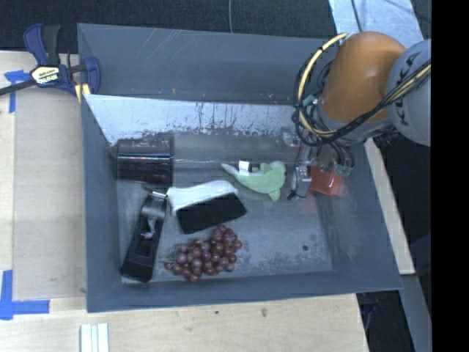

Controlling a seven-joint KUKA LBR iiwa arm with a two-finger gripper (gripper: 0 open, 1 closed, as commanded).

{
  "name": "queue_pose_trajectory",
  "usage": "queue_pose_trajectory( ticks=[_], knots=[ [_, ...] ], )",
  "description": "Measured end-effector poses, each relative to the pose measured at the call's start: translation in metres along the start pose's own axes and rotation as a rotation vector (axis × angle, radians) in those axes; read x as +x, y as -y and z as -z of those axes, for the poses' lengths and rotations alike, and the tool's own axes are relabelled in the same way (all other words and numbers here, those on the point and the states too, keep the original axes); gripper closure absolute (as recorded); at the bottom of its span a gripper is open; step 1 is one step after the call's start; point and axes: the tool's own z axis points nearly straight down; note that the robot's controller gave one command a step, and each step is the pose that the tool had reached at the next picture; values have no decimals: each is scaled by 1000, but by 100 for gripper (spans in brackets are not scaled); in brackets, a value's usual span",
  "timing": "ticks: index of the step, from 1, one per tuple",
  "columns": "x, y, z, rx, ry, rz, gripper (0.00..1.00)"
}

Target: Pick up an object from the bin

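My gripper [301,176] is down in the right part of the bin, below the orange wrist cover. Just to its left lies a pale green soft toy [262,178] with a white and dark tag, touching or nearly touching the gripper. A small red block [327,183] sits right of the gripper, close to the bin's right wall. Whether either is between the fingers cannot be told.
A brush with a white handle and black head [209,209] lies at the middle. A bunch of dark red grapes [207,253] is at the front, a black stapler-like tool [145,238] at the front left, a black cup [143,159] on its side at the back left.
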Motion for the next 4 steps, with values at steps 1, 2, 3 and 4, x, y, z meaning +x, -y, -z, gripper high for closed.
queue_pose_trajectory(
  ticks=[1, 2, 3, 4],
  knots=[
    [-2, 0, 5, 1, 8, 1, 0],
    [-10, -8, -57, 0, 6, -137, 0],
    [-6, -8, -104, 1, -25, -152, 0],
    [-10, -7, -56, -1, 3, -324, 0]
  ],
)
